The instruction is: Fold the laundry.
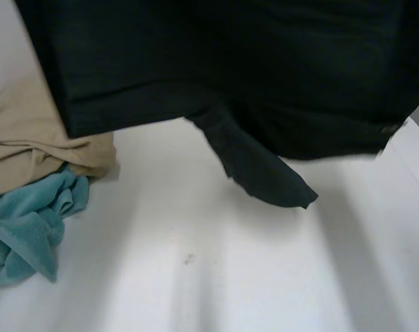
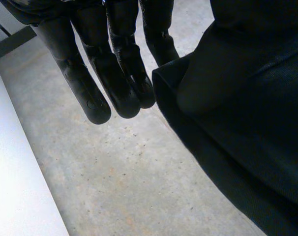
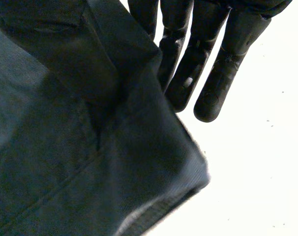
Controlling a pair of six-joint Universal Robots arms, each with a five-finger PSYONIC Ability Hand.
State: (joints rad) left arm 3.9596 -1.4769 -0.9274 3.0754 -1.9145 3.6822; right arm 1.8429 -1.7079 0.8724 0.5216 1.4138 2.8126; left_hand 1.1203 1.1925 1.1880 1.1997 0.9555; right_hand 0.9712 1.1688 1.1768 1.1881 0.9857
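Hanging high over the white worktop (image 1: 230, 277), the black woven garment (image 1: 251, 69) is stretched between both hands, close under the head camera. The left hand (image 2: 114, 73) has its fingers straight, with the cloth's edge caught beside them, seemingly against the thumb. The right hand (image 3: 198, 64) looks the same, with its fingers straight and a fold nipped at their side. Such shallow pinches are the main risk: a quick swing could let one side slip, and the garment would collapse unevenly. Its left edge also hangs above the crumpled beige cloth (image 1: 30, 138) and teal terry towel (image 1: 30, 221), which it could drag when lowered. The garment's long axis runs side to side, from hand to hand. A narrow tail (image 1: 258, 166) points down toward the robot's right and could tuck under when the garment is laid down.
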